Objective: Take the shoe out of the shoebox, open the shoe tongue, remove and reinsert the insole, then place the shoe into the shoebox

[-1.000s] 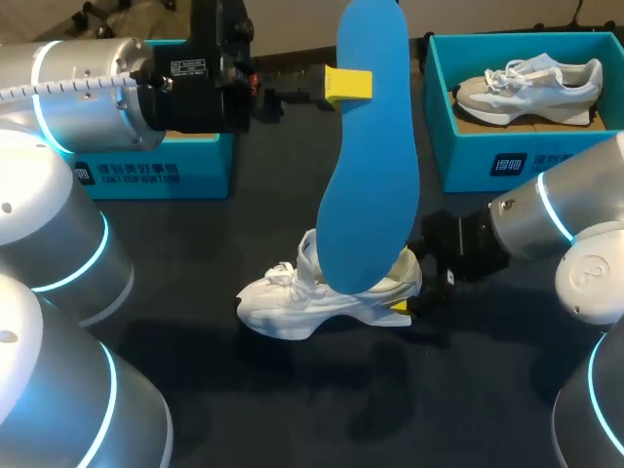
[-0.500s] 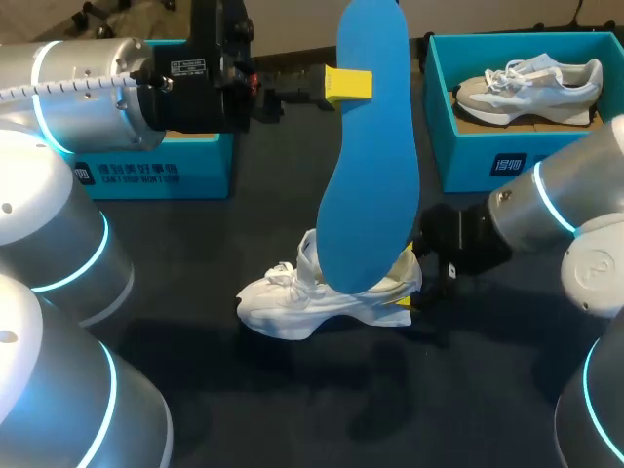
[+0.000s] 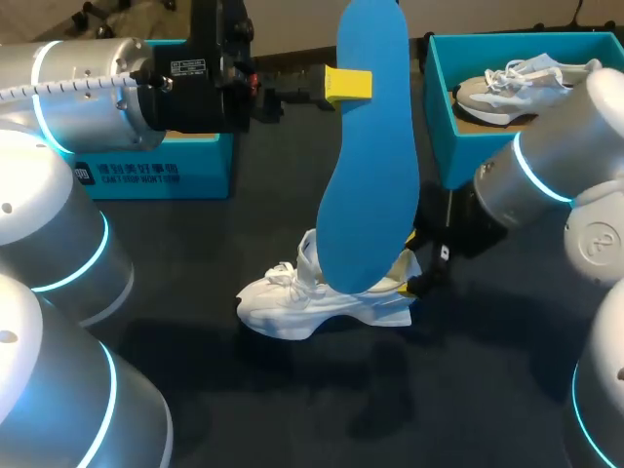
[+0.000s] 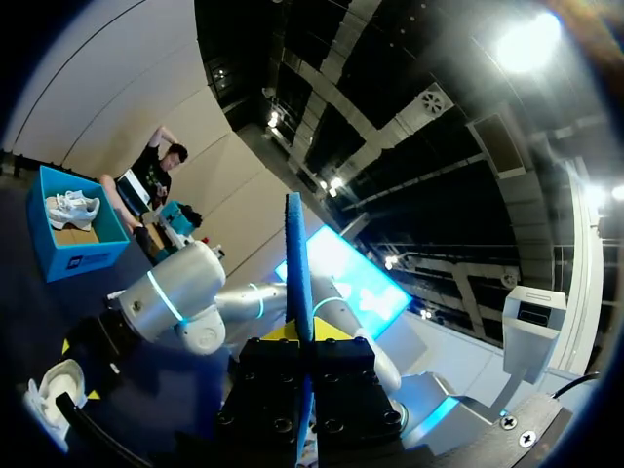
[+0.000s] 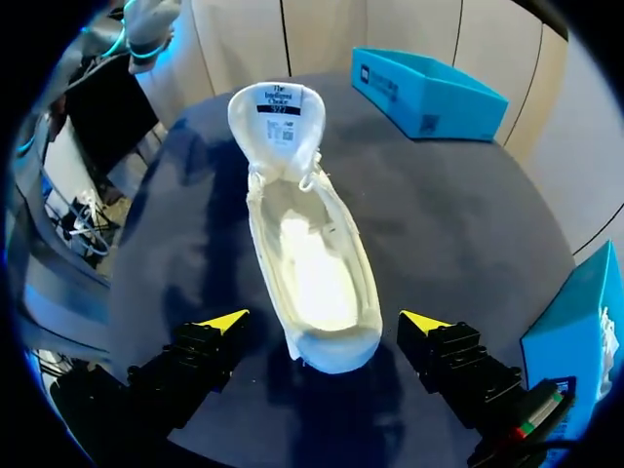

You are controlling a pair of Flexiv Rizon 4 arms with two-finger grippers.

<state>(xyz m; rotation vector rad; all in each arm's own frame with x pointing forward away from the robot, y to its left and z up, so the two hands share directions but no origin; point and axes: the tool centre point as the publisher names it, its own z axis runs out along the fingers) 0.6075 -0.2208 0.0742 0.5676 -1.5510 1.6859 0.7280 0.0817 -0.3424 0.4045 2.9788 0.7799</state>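
Overhead, your left gripper (image 3: 348,85) pinches the blue insole (image 3: 370,166) upright over the white shoe (image 3: 292,302) on the table, and the right-hand box (image 3: 487,161) holds a second shoe (image 3: 507,88). Your left wrist camera sees that insole edge-on. Your right wrist camera shows the right gripper (image 5: 324,320) spread wide, straddling the heel without touching.

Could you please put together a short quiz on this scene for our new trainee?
1. True or false: the blue insole lies inside the white shoe.
2. Pick one. The right jaws are: A) shut on the shoe's tongue; B) open, one at each side of the heel; C) reaching into a box.
3. Fill in: the shoebox on the right side of the table holds a second ___.

Key: 1 false, the left jaws hold it clear of the shoe, which is empty inside. 2 B. 3 shoe, the second shoe.
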